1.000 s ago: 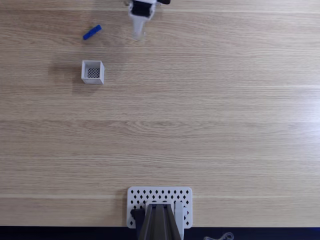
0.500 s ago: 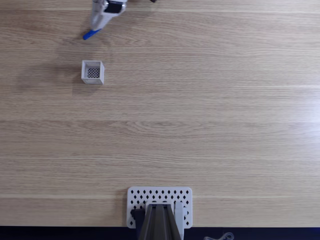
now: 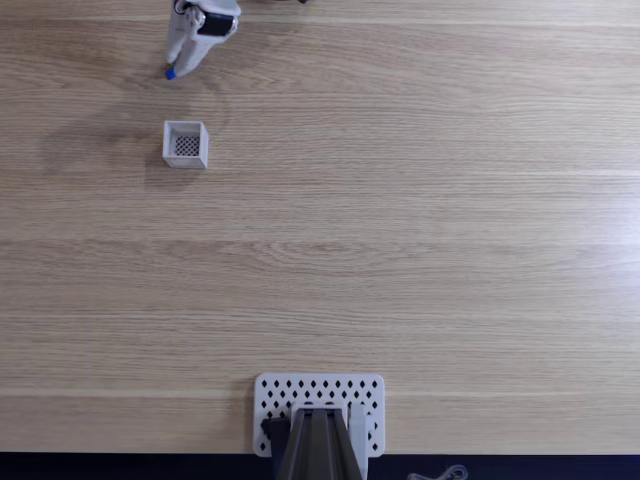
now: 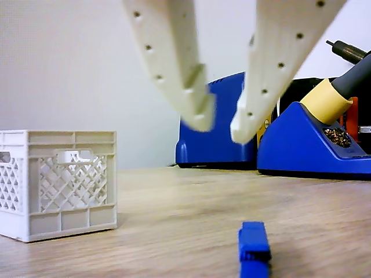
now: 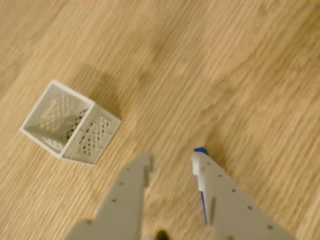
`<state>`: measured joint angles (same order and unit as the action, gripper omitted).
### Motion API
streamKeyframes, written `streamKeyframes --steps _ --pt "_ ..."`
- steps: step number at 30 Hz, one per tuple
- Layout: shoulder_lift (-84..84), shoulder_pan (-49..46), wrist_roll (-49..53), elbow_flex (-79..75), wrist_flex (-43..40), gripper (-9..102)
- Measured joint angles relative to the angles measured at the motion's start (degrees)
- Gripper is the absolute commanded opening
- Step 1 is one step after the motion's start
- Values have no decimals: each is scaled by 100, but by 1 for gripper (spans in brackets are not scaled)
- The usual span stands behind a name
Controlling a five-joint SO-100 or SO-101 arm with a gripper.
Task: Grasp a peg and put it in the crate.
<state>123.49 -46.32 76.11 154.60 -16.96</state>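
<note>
My gripper (image 4: 219,124) hangs at the top of the other view with its two white fingers (image 4: 174,63) spread apart and nothing between them, above the wooden table (image 4: 174,208). The blue peg (image 4: 253,246) lies flat on the table at the bottom of that view, below my fingertips and untouched. The white crate (image 4: 58,182) stands upright at the left edge, well apart from the peg; in the fixed view it sits in the upper left (image 3: 186,144), below my gripper (image 3: 180,62).

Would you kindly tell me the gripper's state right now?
Gripper: open, holding nothing, above the peg lying on the table.
</note>
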Motion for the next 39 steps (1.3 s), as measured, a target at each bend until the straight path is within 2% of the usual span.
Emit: streamKeyframes --steps 15,28,34,39 --pt "-439 -369 782 0 -53 19" --pt "-439 -369 809 -396 -1644 19" --pt "-439 -158 844 -396 -1512 19" --pt "-439 -193 844 -123 -1055 19"
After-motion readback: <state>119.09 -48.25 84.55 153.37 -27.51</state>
